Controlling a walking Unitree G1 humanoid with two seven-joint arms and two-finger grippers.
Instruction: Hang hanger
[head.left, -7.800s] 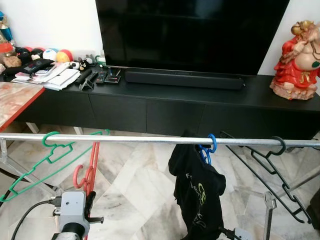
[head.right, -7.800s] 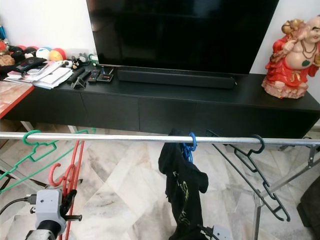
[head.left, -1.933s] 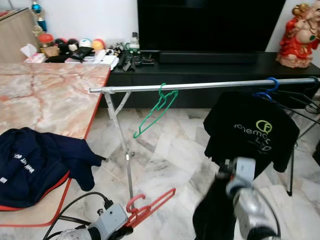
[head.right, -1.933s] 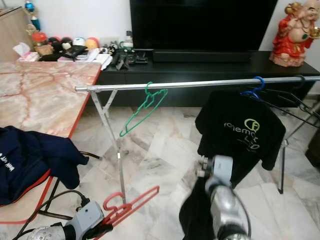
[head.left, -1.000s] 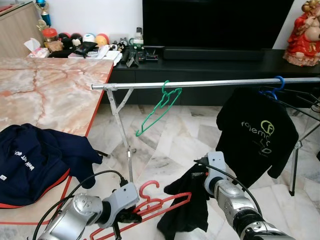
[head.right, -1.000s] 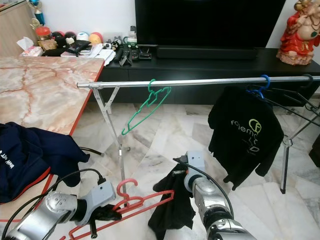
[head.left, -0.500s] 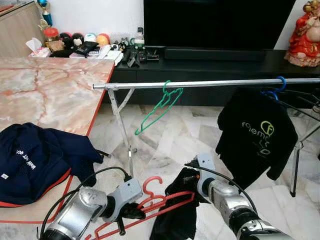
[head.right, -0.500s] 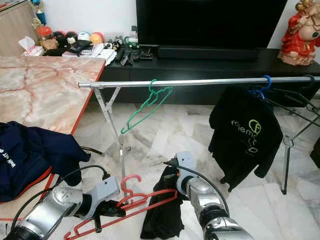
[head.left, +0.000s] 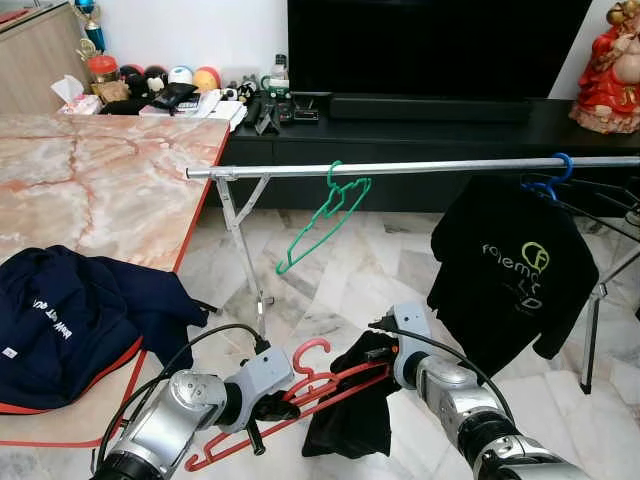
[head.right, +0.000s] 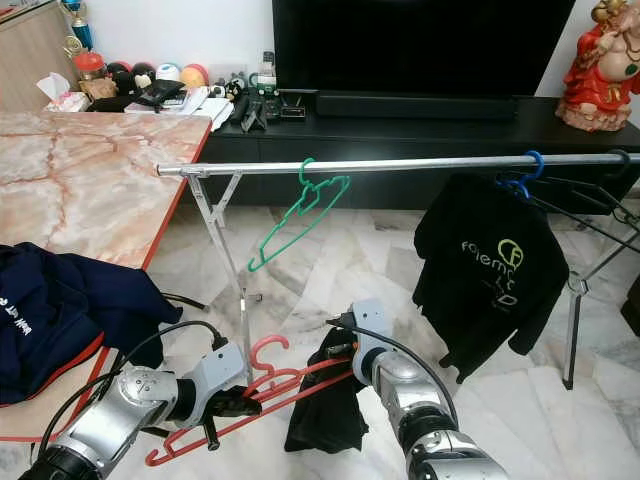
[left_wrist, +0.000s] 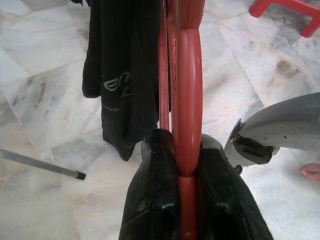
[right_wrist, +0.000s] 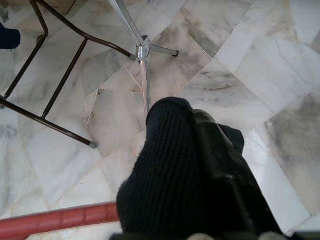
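A red plastic hanger (head.left: 320, 385) is held low over the floor, its hook up, with my left gripper (head.left: 272, 408) shut on its left shoulder; the left wrist view shows the red hanger (left_wrist: 187, 100) squeezed between the black fingers (left_wrist: 150, 200). My right gripper (head.left: 385, 352) is shut on a black garment (head.left: 350, 420) at the hanger's right end, and the cloth hangs down from there. In the right wrist view the black garment (right_wrist: 170, 170) covers the fingers above a red bar (right_wrist: 55, 220). The silver rail (head.left: 450, 166) runs higher up beyond both grippers.
On the rail hang a green hanger (head.left: 325, 215) and a black T-shirt (head.left: 515, 270) on a blue hanger (head.left: 562, 165). The marble table (head.left: 90, 190) with a navy garment (head.left: 70, 320) is on the left. The rack's leg (head.left: 245, 250) and a black TV cabinet (head.left: 400, 130) stand ahead.
The right gripper has risen. The red hanger's right end has come up against the black garment held by the right gripper.
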